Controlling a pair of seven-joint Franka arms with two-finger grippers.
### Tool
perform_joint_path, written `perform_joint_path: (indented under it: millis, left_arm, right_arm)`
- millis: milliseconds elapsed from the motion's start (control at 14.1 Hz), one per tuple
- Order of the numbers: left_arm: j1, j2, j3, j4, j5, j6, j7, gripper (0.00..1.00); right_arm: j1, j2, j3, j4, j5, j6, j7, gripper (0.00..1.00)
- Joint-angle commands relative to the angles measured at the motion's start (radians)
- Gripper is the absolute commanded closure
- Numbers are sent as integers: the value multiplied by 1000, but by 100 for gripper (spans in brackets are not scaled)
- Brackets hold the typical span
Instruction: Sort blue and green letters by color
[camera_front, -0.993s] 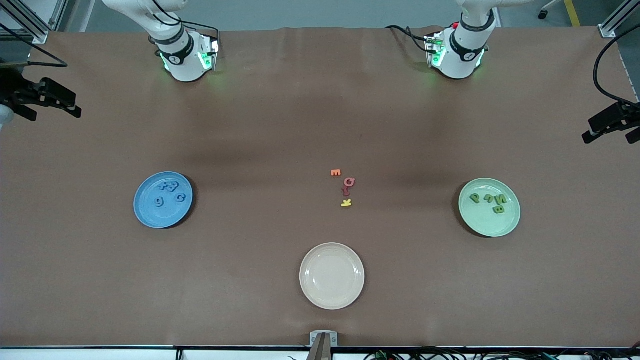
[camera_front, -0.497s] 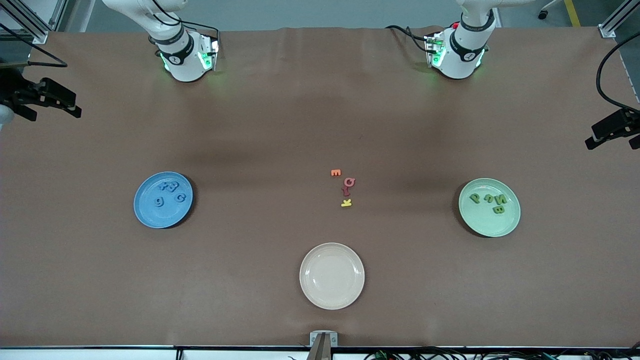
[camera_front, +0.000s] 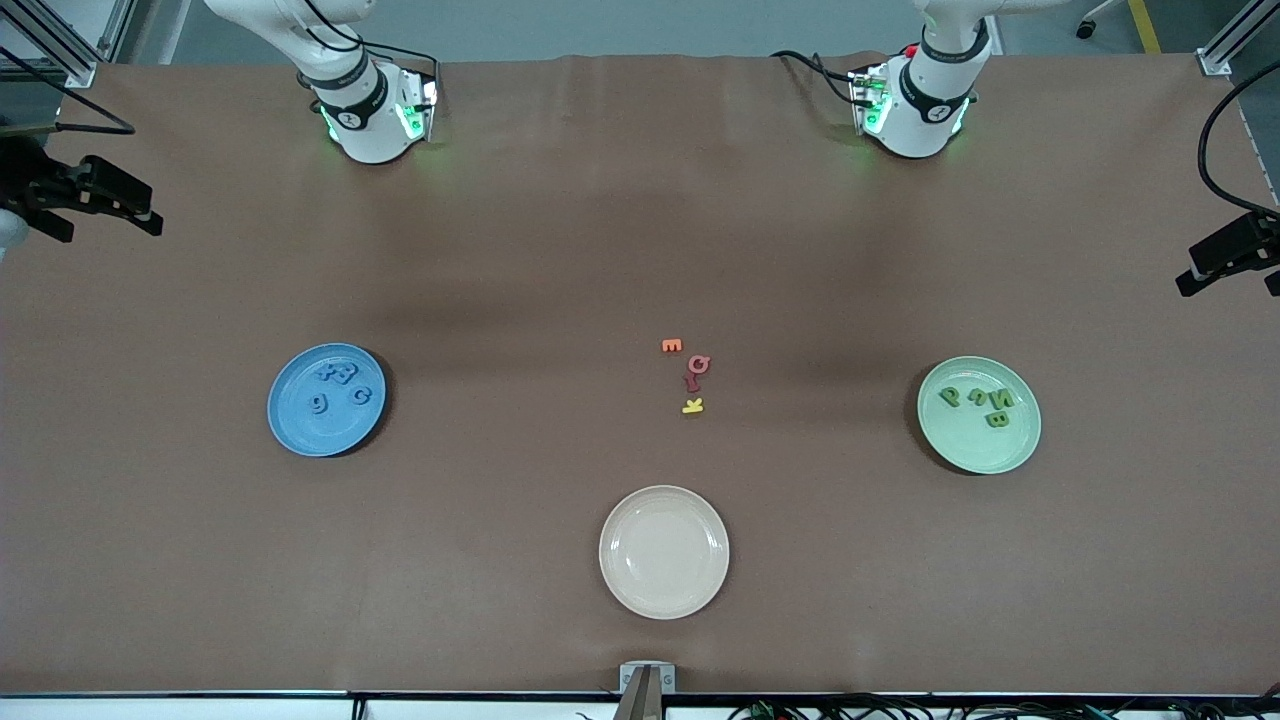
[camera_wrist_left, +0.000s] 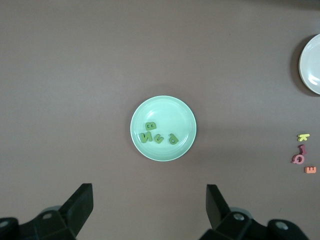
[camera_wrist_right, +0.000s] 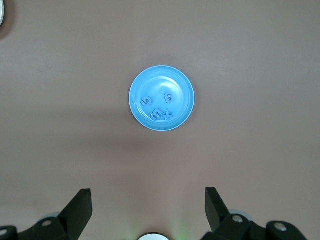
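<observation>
Blue letters (camera_front: 338, 385): all four lying in the blue plate (camera_front: 296, 432), toward the right arm's end of the worktop; two touching, perhaps overlapping.
Green letters (camera_front: 978, 402): all four lying in the pale green plate (camera_front: 975, 455), toward the left arm's end of the worktop; bunched close together.
Left end effector (camera_wrist_left: 150, 202): jaws spread wide, gripping nothing; high over the worktop by the green plate, at the edge of the front view.
Right end effector (camera_wrist_right: 148, 201): jaws spread wide, empty; high over the worktop by the blue plate.
Just changed: left end effector drifted a little lower in the front view over the last second; right one unmoved; no letter or plate shifted.
Meaning for the task: sorting looks complete, with both arms pulled clear, probably settling to wait.
Other letters (camera_front: 690, 375): orange, red and yellow ones loose on the worktop's middle, well apart from either coloured plate; no part of the sort.
White plate (camera_front: 664, 600): nearest the front camera, holding nothing.
Risk: none apparent; nothing near any jaw.
</observation>
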Motion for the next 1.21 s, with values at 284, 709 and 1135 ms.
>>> perform_joint_path:
  millis: [284,709,1135]
  left_arm:
    - [-5,-10,-59,14,61,-25,0,0]
    - [1,-10,-54,17,63,-24,10,0]
    - [-2,-15,-62,25,70,-25,-8,0]
  right_arm:
    - [-14,-27,13,-23,-12,-2,-5,0]
    - [-14,-27,13,-23,-11,-2,-5,0]
    - [-16,-27,13,-23,-12,-5,-5,0]
